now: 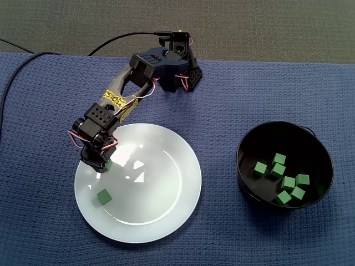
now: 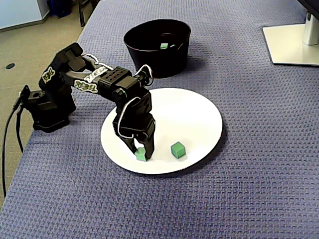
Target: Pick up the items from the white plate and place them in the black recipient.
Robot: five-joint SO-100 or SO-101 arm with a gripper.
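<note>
A green cube (image 2: pixel 141 155) on the white plate (image 2: pixel 199 114) sits pinched between the narrowly closed fingers (image 2: pixel 150 143); a second cube (image 2: pixel 178 150) lies just beside them, the black bowl (image 2: pixel 149 59) well apart.

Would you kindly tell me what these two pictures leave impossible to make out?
- Grip: how firmly the jaws are pressing the green cube between them; in the top-down fixed view the arm covers most of it.
- Bowl contents: in the angled fixed view the black bowl hides all but one stored cube behind its wall.
- White base at that view's right edge: cut off by the frame, identity unclear.
</note>
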